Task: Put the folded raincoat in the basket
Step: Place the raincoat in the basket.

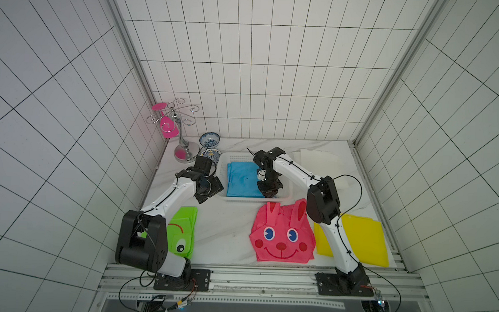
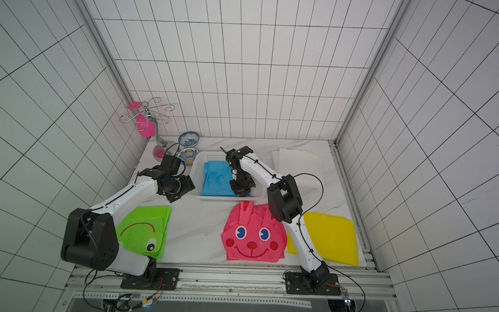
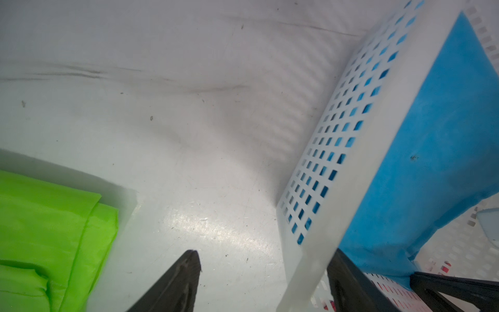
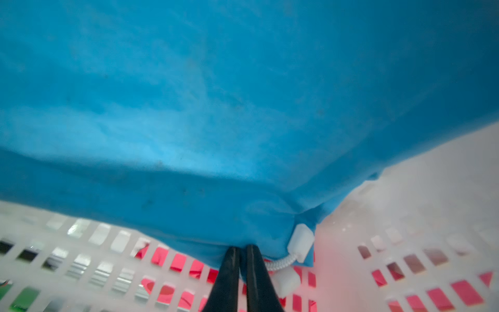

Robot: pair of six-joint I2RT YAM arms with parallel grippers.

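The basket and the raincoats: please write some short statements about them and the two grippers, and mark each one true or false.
1. The blue raincoat lies inside the basket. True.
2. The pink raincoat is in the basket. False: it lies on the table, in front of the basket.
3. The right gripper is shut on an edge of the blue raincoat. True.
4. The left gripper holds the green raincoat. False: it is open and empty beside the basket, and the green raincoat lies on the table.
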